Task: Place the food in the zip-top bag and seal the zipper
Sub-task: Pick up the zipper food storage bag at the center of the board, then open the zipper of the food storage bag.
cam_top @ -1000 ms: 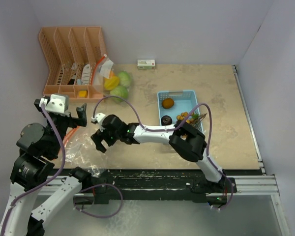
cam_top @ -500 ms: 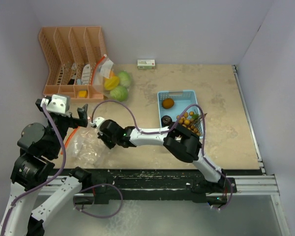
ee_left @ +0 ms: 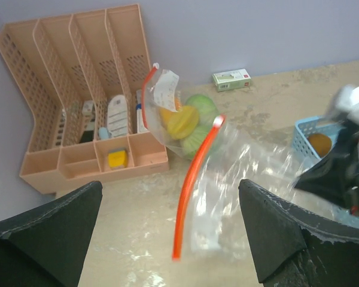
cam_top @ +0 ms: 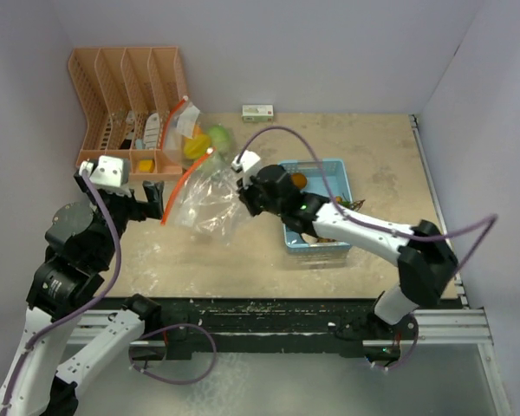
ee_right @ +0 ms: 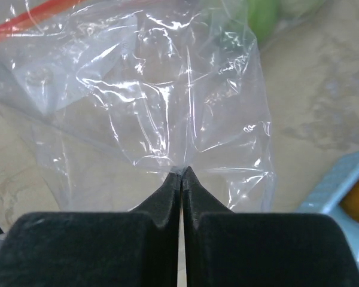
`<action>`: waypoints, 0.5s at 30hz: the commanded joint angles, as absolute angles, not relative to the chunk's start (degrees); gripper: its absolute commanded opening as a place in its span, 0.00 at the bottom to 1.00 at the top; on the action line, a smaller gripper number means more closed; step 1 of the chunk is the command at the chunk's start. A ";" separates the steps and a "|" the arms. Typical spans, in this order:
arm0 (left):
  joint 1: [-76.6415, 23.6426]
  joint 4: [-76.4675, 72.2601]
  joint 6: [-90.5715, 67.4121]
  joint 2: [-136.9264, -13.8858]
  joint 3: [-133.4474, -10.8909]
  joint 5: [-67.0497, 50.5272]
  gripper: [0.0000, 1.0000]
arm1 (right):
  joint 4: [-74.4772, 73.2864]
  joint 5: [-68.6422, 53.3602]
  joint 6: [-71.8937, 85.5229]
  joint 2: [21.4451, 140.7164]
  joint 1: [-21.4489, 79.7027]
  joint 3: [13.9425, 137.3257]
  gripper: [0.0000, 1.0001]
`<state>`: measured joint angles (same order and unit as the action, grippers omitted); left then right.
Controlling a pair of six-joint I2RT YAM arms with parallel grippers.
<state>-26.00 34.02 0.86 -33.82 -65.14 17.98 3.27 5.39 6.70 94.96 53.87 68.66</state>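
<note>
The clear orange-zippered plastic bag [cam_top: 204, 198] is held by the clenched right tool [ee_right: 181, 172], the left tool [ee_left: 170, 185] is spread empty, and the small toy food [cam_top: 296, 179] is seen unbagged in the light blue tray [cam_top: 329, 162].

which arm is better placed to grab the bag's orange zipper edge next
Left, probably. The left claw is open and faces the orange zipper strip. The right claw is already shut on the zip-top bag, pinching its clear plastic, so it is busy.

A peach slotted plastic organiser [cam_top: 126, 104] is seen back left, a small green-white carton [cam_top: 258, 113] beyond a light blue plastic tray [cam_top: 321, 245].
</note>
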 commanded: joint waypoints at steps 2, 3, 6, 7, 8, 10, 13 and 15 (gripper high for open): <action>-26.05 29.80 -8.23 -34.99 -66.89 16.46 0.99 | 9.40 -2.55 -0.15 84.34 50.56 62.70 0.00; -26.10 29.12 -8.83 -35.17 -66.93 15.68 0.99 | 9.67 -4.24 -0.60 82.83 49.62 61.67 0.00; -26.04 28.91 -10.06 -35.70 -66.78 15.75 0.99 | 9.86 -9.22 -2.68 77.81 47.38 59.52 0.00; -26.02 28.90 -10.36 -35.82 -66.60 16.60 0.99 | 9.52 -10.34 -3.44 76.05 47.07 59.21 0.00; -26.06 28.91 -10.89 -35.85 -66.23 17.70 1.00 | 8.86 -11.38 -4.18 74.51 46.80 59.06 0.00; -26.02 28.76 -12.12 -35.62 -65.55 19.65 0.98 | 7.29 -13.17 -5.58 71.47 46.46 59.11 0.00; -26.08 28.22 -12.52 -34.59 -64.71 20.17 0.95 | 5.44 -15.41 -7.38 66.94 46.24 59.14 0.00; -26.08 28.64 -12.69 -34.11 -64.56 19.41 0.96 | 4.52 -16.67 -8.63 64.04 46.07 58.98 0.00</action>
<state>-26.00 31.11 -10.44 -35.18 -64.77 18.68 4.95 -11.07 -4.27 70.28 46.37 58.41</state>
